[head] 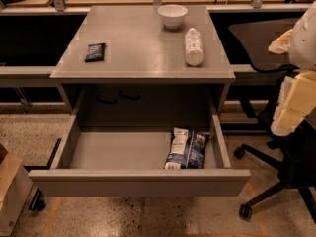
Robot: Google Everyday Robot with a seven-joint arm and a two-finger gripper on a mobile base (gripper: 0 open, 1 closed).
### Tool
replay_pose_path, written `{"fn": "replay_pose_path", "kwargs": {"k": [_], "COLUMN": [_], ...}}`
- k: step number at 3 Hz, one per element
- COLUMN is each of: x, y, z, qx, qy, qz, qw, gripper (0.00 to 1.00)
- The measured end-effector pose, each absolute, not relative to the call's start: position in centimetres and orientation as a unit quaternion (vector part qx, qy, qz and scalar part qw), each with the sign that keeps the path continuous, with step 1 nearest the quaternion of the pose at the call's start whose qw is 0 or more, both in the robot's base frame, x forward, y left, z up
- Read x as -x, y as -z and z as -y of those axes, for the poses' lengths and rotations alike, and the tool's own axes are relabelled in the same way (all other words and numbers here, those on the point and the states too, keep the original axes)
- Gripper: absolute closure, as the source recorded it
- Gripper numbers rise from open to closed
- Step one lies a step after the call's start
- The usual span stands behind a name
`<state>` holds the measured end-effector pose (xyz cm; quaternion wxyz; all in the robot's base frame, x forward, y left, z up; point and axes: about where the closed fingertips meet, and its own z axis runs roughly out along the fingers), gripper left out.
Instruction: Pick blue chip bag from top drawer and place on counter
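The camera view looks down on the grey cabinet with the top drawer (138,181) pulled fully out. The blue chip bag (186,149) lies flat on the drawer floor at the right, near the side wall and just behind the front panel. Above it, the counter (138,48) carries a white bowl (172,15) at the back, a white bottle (194,47) lying on its side to the right, and a small navy packet (95,52) to the left. The gripper (291,105) sits at the right edge of the view, raised and well apart from both drawer and bag, in front of an office chair (254,41). It is released, not clenched. The step in hand appears to be the reach. It would go best from above, descending between the front panel and the right wall and pinching the bag across its narrow width (crinkly foil tends to slip). The bare middle of the counter looks the safest landing spot.
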<state>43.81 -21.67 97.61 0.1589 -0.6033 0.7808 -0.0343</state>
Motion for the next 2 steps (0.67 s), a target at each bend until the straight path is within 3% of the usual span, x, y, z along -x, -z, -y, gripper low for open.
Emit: {"fn": "replay_pose_path", "kwargs": {"k": [2], "x": [-45.2], "y": [-96.6], "z": [21.5], "qx": [0.587], "qy": [0.04], "qz": [-0.792], "qw": [0.166], "gripper": [0.0]}}
